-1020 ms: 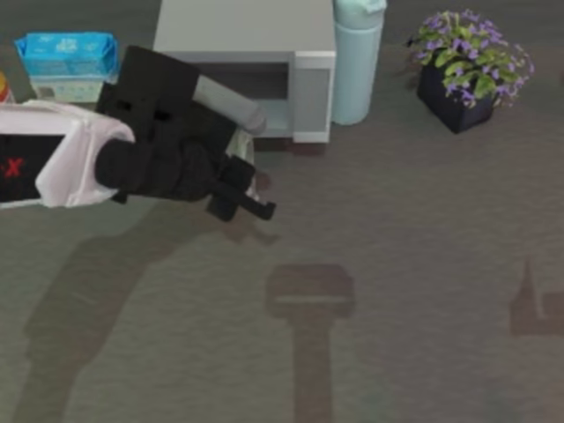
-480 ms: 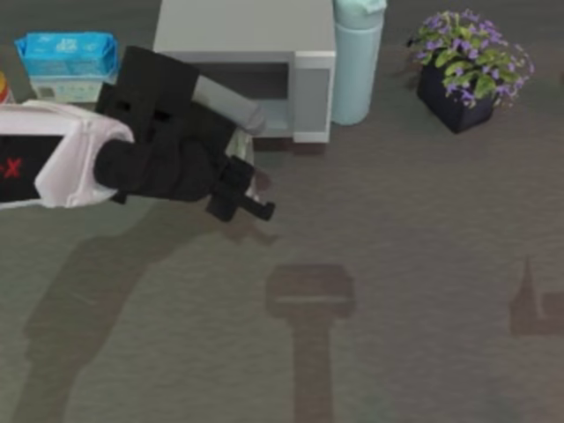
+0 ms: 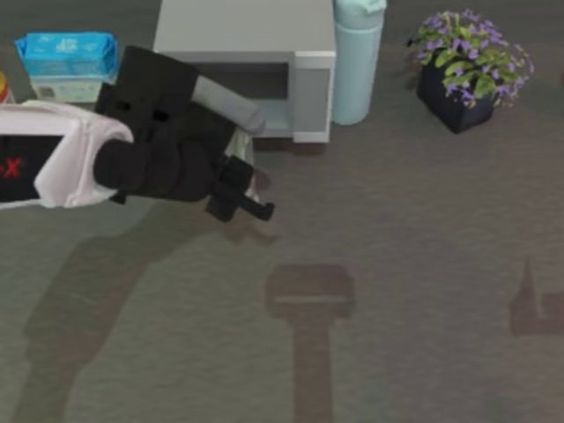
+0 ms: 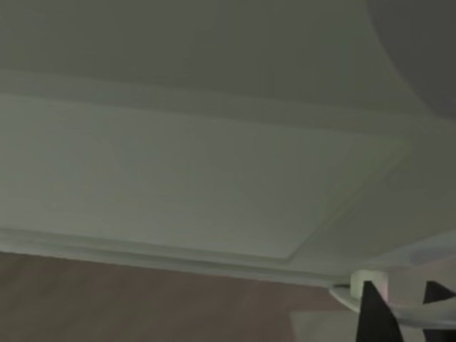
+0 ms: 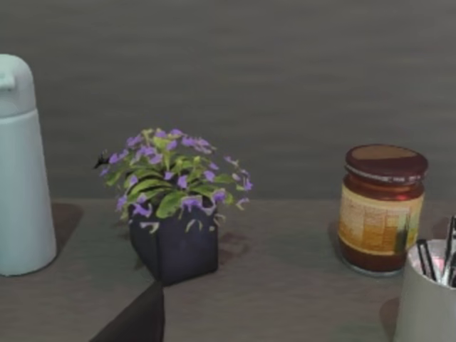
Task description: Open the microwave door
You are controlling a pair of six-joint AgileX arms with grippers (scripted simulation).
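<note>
The microwave [image 3: 264, 53] is sitting at 12 o'clock on the bench [image 3: 397, 264], its microwave door [image 4: 185, 178] swung partway out. The left tool [image 3: 242, 198] looks clamped on the handle; probably more outward pulling is being called for.

Microwave [image 3: 256, 35] light grey, silver front. Bottle [image 3: 357, 62] pale blue. Flowers [image 3: 471, 48] purple, leaves green, pot [image 3: 454, 101] dark. Jar [image 5: 381, 210] amber, brown lid. Bench [image 3: 397, 264] grey-brown.
</note>
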